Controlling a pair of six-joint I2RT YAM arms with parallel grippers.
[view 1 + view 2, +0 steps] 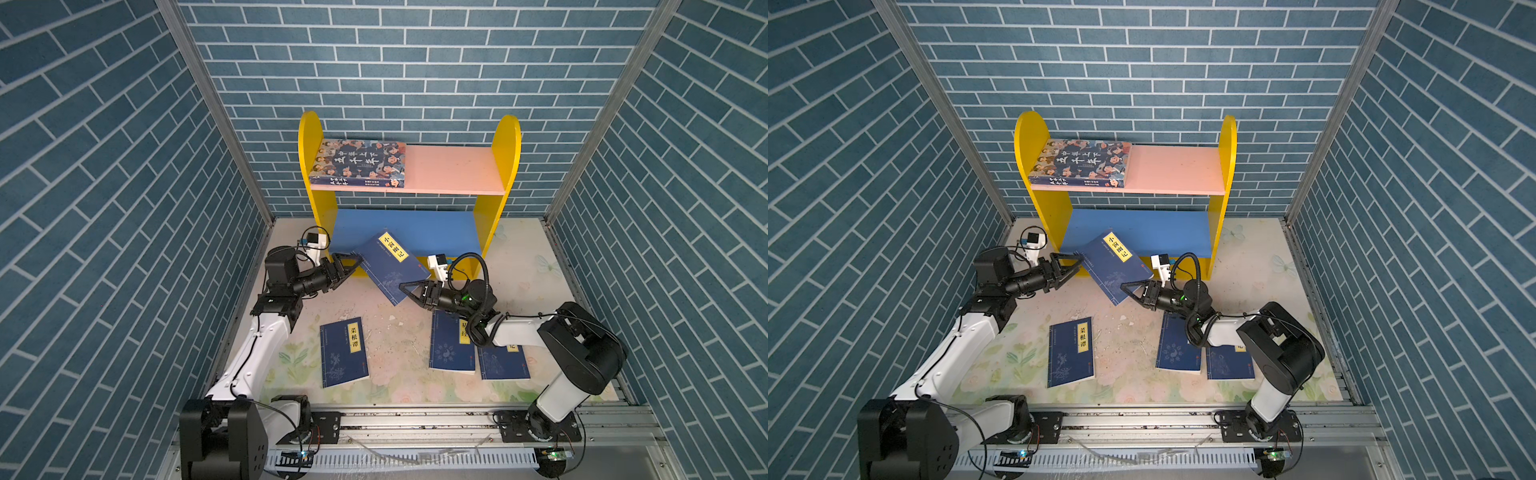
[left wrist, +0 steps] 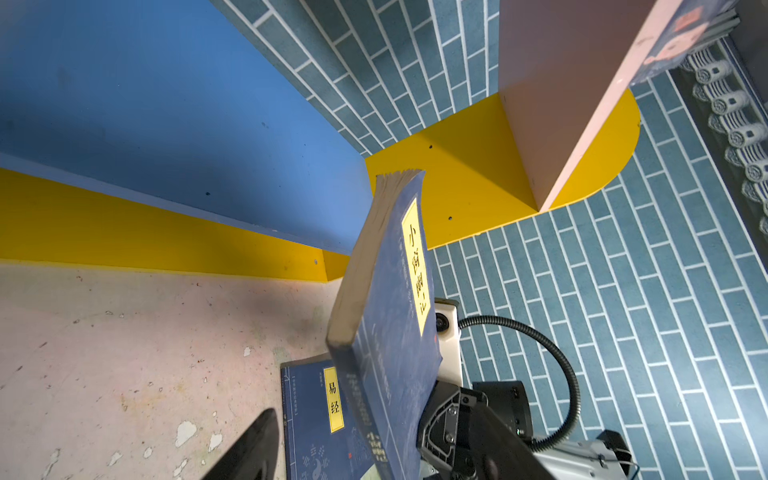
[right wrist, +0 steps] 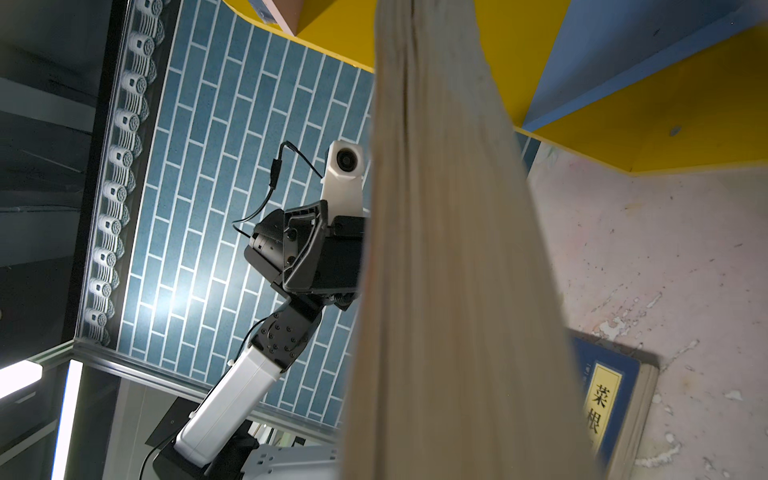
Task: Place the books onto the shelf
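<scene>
A navy book (image 1: 390, 266) (image 1: 1113, 266) with a yellow label hangs tilted in front of the shelf's blue lower board (image 1: 415, 228). My right gripper (image 1: 405, 289) (image 1: 1127, 289) is shut on its near corner. In the right wrist view its page edge (image 3: 449, 270) fills the middle and hides the fingers. My left gripper (image 1: 353, 264) (image 2: 374, 411) stands open at the book's left edge, with its fingers (image 2: 249, 449) either side of the spine. A larger book (image 1: 359, 162) with cartoon faces lies on the pink upper board (image 1: 453, 168).
Three more navy books lie flat on the floral table: one at left centre (image 1: 344, 352), two side by side under my right arm (image 1: 451, 349) (image 1: 503, 363). Yellow side panels (image 1: 503, 174) bound the shelf. Brick-pattern walls close in on three sides.
</scene>
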